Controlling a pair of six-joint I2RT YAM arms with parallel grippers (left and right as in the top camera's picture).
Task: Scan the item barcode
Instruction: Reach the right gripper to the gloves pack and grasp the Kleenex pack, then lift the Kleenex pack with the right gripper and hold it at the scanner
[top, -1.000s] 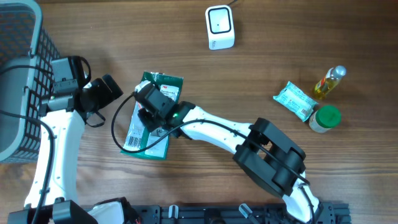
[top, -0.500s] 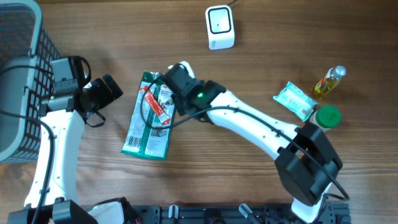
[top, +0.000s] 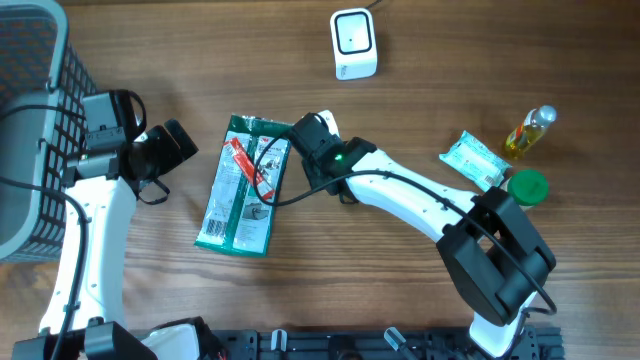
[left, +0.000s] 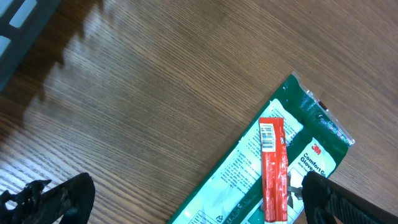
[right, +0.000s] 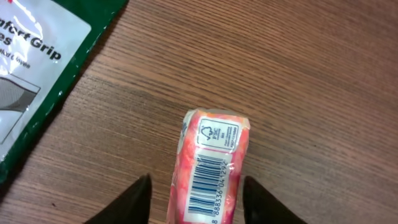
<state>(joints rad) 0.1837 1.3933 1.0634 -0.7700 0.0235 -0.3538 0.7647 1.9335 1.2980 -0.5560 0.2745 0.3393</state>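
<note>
The pink barcoded packet (right: 211, 155) lies near the middle of the desk (top: 450, 250), just beside the green package (top: 240, 195), between the right end effector's (right: 196, 183) parted fingers, apparently just set down. The left end effector (left: 194, 183) gapes wide, empty.

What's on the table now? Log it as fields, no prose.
scanner: white, table's far side
green glove pack: flat, left of centre
red stick: on green glove pack, barcode up
pink pack: inside right pincer, barcode toward wrist camera
right pincer: grip unclear
left pincer: open, empty
right side: packet, bottle, jar
</note>
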